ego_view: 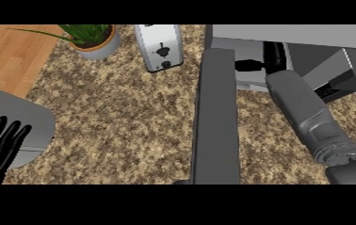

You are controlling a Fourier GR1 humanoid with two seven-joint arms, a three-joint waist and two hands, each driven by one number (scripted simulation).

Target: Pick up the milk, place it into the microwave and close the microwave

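No milk is seen; the right robot hand (273,57) is sunk in the microwave (278,32), grasp state undeterminable; milk judged light, stiff, best held mid-body.

A speckled counter top (118,111) in browns and beige fills most of the view; at the upper left a patch of warm wood planking (21,54) meets it along a slanted line; a potted plant (96,43) with long green leaves stands in a pale grey pot with an orange rim, near that seam; a silver toaster (160,47) stands to its right, apart from it; a smooth grey rounded slab (35,120) shows at the left edge; the light is even and the shadows faint.
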